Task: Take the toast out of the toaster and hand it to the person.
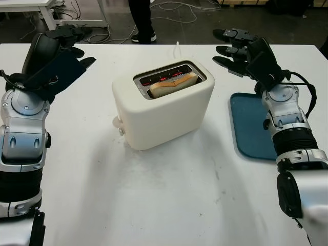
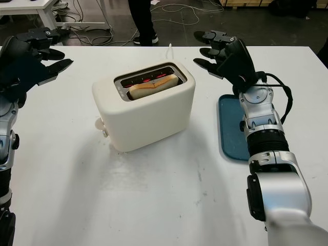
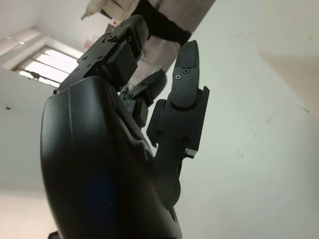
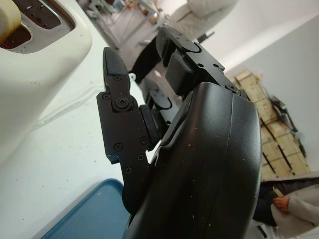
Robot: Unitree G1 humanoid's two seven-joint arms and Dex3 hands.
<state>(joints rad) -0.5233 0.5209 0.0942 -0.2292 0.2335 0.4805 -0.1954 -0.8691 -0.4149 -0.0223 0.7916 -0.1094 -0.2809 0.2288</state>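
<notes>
- We count one toaster [image 1: 163,105], cream-white, standing on the white table [image 1: 169,200]; it serves as our landmark.
- We count one slice of toast [image 1: 173,84], sitting upright in the toaster's slot with its top edge above the rim; red glow shows in the slot behind it.
- We count one blue tray [image 1: 252,125], lying flat on the table to the right of the toaster, well apart from it.
- We count two robot hands, both black, both raised above the table.
- Our left hand [image 1: 64,48] is open, up and to the left of the toaster, holding nothing; the toast lies to its right, well apart.
- Our right hand [image 2: 220,51] is open too, above the far end of the tray, right of the toaster, fingers pointing toward it; the toast lies to its left, near but not touched.
- One person [image 1: 142,20] stands beyond the table's far edge, behind the toaster, legs and dark shoes visible.
</notes>
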